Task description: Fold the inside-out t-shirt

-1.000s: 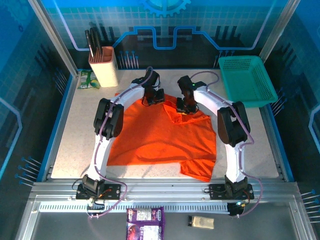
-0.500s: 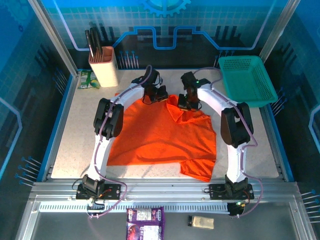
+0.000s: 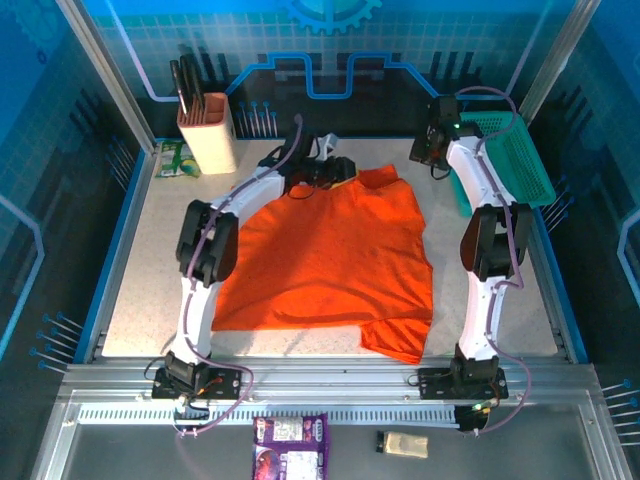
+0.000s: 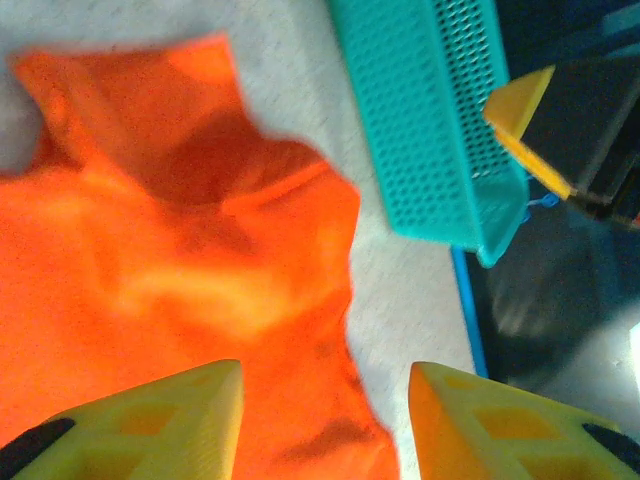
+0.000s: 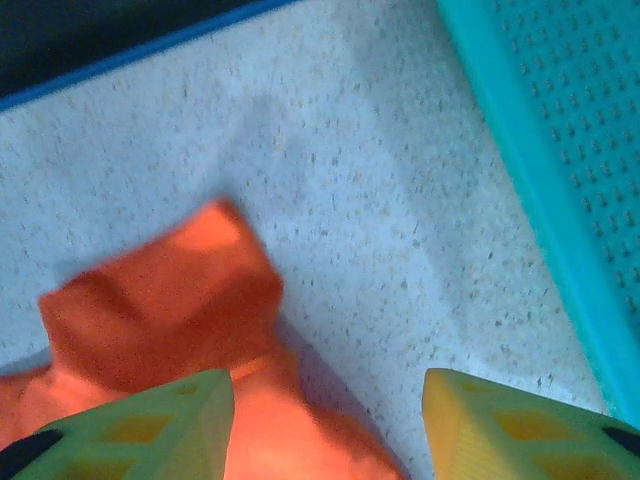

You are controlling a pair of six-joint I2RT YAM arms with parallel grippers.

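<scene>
1. Folding well starts, I judge, at the near side. The orange t-shirt lies spread on the speckled table, left of the teal mesh basket and nearer than it. Its near edge should stay flat as the anchor, and the sleeve-like flap at the near corner on the basket's side wants tucking in.
2. Farther on, the left gripper hovers over the shirt's far edge, left of the basket, with its jaws parted and empty. It should pinch that edge low.
3. Farthest, the right gripper hangs beside the basket's left wall, jaws likewise apart and holding nothing. It should grasp level with its partner, clear of the basket, so the edge travels taut.
4. The shirt's long axis seems to run near to far, leaning toward the basket at the far end, where a narrow tab juts out. Which end is the neck I cannot tell.
</scene>
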